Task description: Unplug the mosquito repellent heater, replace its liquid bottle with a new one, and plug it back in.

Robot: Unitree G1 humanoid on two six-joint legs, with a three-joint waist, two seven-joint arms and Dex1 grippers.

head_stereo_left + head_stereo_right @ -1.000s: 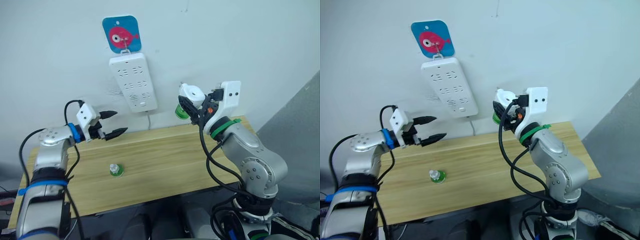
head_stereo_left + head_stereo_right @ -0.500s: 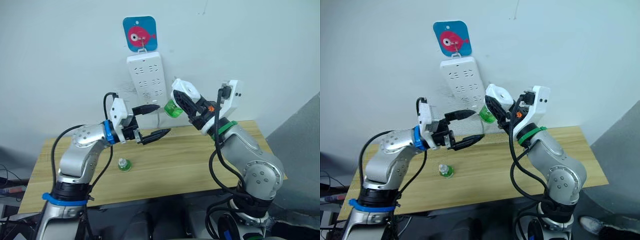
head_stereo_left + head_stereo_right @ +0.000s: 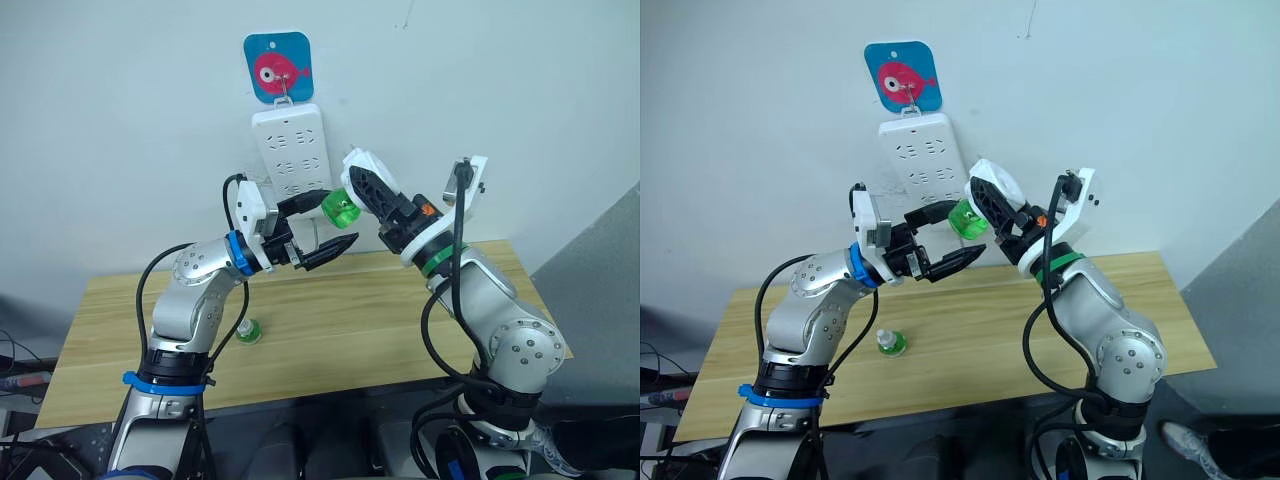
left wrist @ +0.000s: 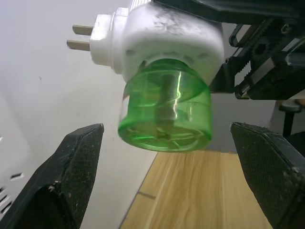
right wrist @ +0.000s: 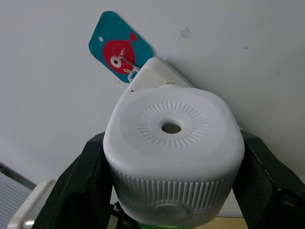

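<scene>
- Left arm: raised, elbow bent, forearm angled inward and upward. Left tool (image 3: 312, 227): fingers spread wide, empty.
- Right arm: raised, forearm angled inward. Right tool (image 3: 366, 193): fingers clamped on a held unit.
- Tools nearly meet.

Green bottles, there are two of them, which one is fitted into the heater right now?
The bright green bottle held up in the white heater by the right claw. The other bottle, white-topped, stands alone on the table.
</scene>
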